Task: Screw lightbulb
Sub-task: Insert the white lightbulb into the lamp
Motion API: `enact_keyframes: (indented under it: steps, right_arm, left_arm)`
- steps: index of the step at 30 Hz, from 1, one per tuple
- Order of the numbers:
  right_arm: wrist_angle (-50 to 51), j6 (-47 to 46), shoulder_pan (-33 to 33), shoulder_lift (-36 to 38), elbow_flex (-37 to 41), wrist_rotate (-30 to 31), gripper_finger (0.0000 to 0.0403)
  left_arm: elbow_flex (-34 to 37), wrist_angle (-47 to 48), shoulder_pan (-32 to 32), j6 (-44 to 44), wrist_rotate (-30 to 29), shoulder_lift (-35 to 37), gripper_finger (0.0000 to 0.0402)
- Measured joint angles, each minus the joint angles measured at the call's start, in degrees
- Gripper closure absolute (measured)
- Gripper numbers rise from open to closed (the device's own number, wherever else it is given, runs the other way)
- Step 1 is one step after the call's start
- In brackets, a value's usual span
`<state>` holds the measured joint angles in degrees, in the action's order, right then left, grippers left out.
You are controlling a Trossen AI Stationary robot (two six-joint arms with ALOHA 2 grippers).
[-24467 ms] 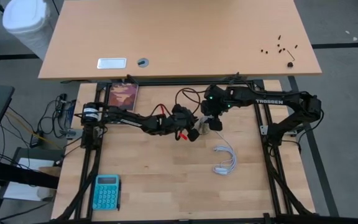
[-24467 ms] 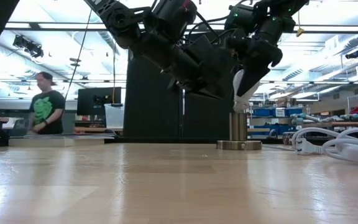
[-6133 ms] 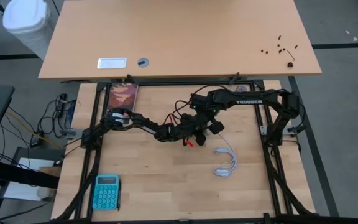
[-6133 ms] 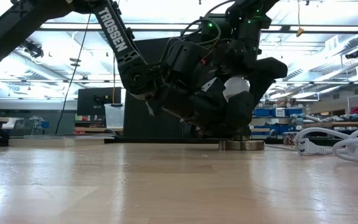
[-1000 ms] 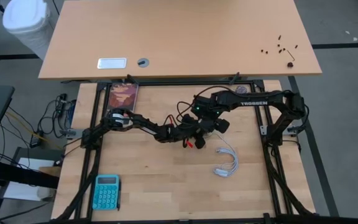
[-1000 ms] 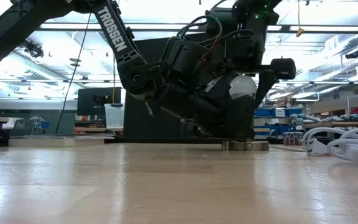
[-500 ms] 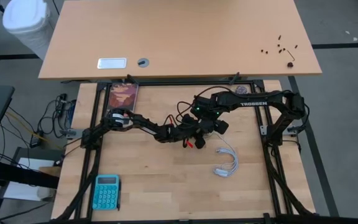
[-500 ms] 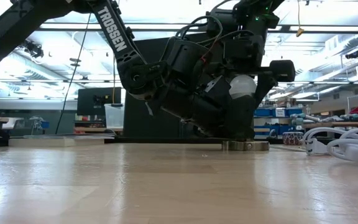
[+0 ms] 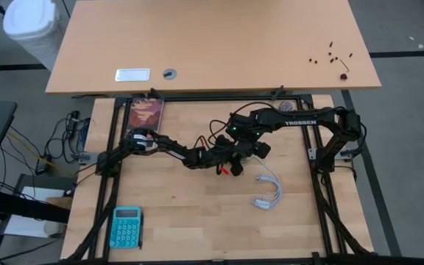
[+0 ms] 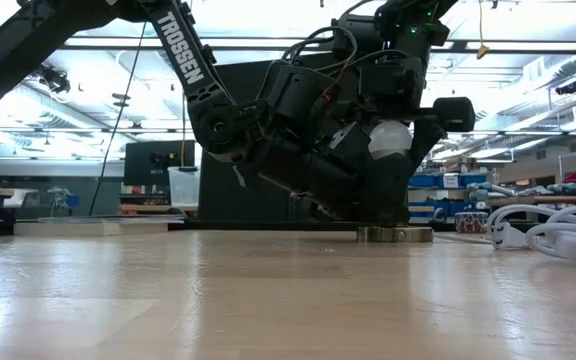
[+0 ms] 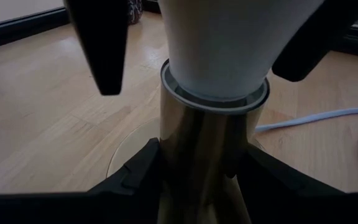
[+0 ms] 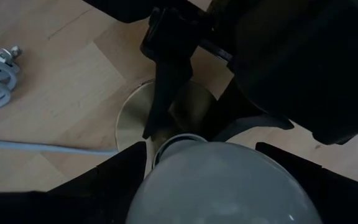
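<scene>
Near the table's middle, the lightbulb (image 10: 390,138) sits upright atop the brass socket post (image 11: 201,162), the right claw open around its dome from above, while the left claw (image 11: 197,171) clamps the post just below, a coiled white cable (image 9: 266,191) lying nearby.

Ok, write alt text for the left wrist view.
A white lightbulb sits seated in the top of an upright brass socket, whose stem the left gripper clasps from both sides. The right gripper's dark fingers flank the bulb above, and a white cable lies on the wooden table behind.
</scene>
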<state>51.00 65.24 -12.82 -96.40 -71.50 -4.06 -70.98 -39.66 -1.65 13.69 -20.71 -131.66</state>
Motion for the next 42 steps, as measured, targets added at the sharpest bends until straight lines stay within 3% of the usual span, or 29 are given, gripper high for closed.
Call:
enact_keyframes:
  steps: [8,15,21,30,42]
  right_arm:
    - [1.16,-5.98,-0.48,0.0,0.02,0.02,0.0097]
    - [1.39,-7.13,-0.88,0.0,0.0,-0.06,0.0152]
    - [1.44,-9.2,-0.92,-0.02,0.0,-0.17,0.0152]
    - [1.42,-23.61,-0.75,-0.04,0.0,-0.5,0.0149]
    - [1.97,-49.96,0.76,-0.09,-0.25,-0.52,0.0145]
  left_arm:
    - [0.02,-0.79,0.0,-0.83,-0.02,-0.02,0.0223]
    - [0.02,-0.94,0.0,-1.35,0.02,-0.04,0.0223]
    - [0.02,-1.05,0.0,-1.42,0.04,-0.04,0.0223]
    - [0.0,-1.11,0.0,-1.31,0.2,-0.04,0.0223]
    - [0.0,-1.17,0.24,-1.05,1.77,0.02,0.0223]
